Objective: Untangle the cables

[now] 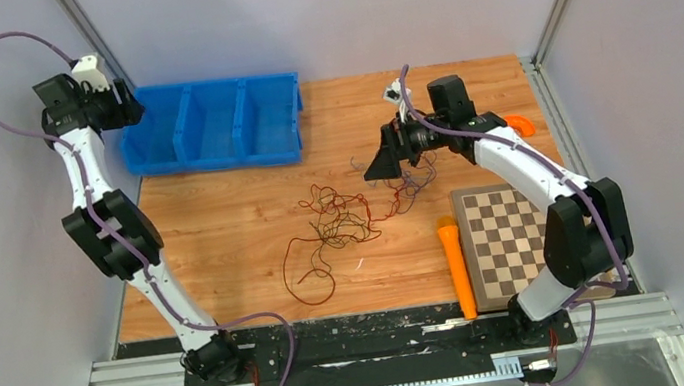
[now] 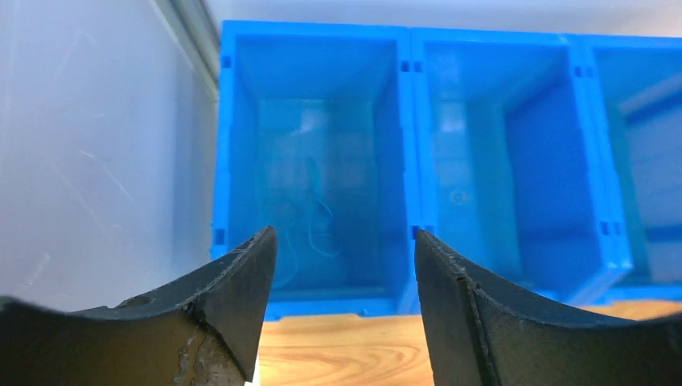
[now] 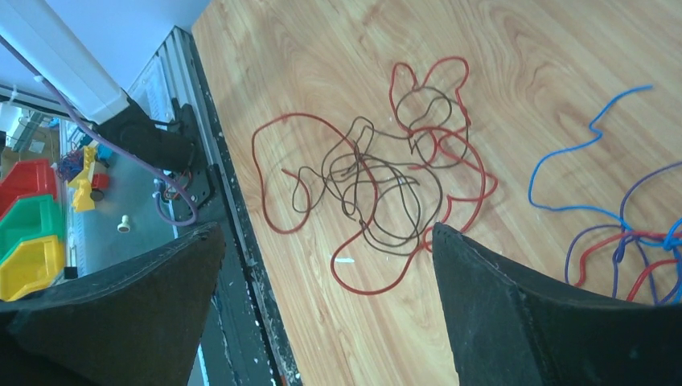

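Observation:
A tangle of thin red and black cables [image 1: 337, 219] lies mid-table; the right wrist view shows it [image 3: 378, 185] beyond the fingers. A second bunch of blue, purple and red cables [image 3: 619, 241] [image 1: 414, 181] lies beside it, under my right arm. My right gripper [image 1: 373, 170] hovers over the table between the two bunches, open and empty [image 3: 330, 233]. My left gripper [image 1: 132, 109] is at the left end of the blue bin [image 1: 212, 161], open with nothing between its fingers [image 2: 346, 241]. A thin blue cable [image 2: 315, 219] lies in the bin's left compartment.
A chessboard [image 1: 506, 241] lies at the front right with an orange stick-shaped object [image 1: 456, 268] along its left edge. A small orange object [image 1: 522, 124] sits behind the right arm. White walls close the left, back and right sides. The bin's other compartments [image 2: 515, 161] look bare.

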Available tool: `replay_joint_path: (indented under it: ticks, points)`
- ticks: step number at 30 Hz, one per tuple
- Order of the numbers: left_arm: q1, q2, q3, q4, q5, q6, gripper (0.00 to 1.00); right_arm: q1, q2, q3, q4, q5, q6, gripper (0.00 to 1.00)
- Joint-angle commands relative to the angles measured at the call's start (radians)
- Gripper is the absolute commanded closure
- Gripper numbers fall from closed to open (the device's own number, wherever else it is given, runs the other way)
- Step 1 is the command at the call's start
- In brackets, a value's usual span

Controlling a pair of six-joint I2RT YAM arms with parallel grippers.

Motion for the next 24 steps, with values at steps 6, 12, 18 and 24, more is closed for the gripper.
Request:
replay_joint_path:
  ticks: [6,12,18,24]
  points:
    - [-0.075,-0.403,-0.22,-0.436,0.306,0.274,0.21,0.029,0.026,-0.057,-0.074,0.071,-0.083,0.04]
    - [-0.336,-0.762,-0.848,-0.367,0.349,0.297,0.19,0.088,0.11,-0.066,-0.1,0.124,-0.092,0.07]
    - [-0.607,-0.823,-1.115,-0.194,0.238,0.093,0.14,0.136,0.199,-0.021,-0.116,0.141,-0.088,0.1]
    - [-0.715,-0.673,-1.186,-0.193,0.087,0.041,0.13,0.186,0.279,0.056,-0.114,0.174,-0.087,0.1]
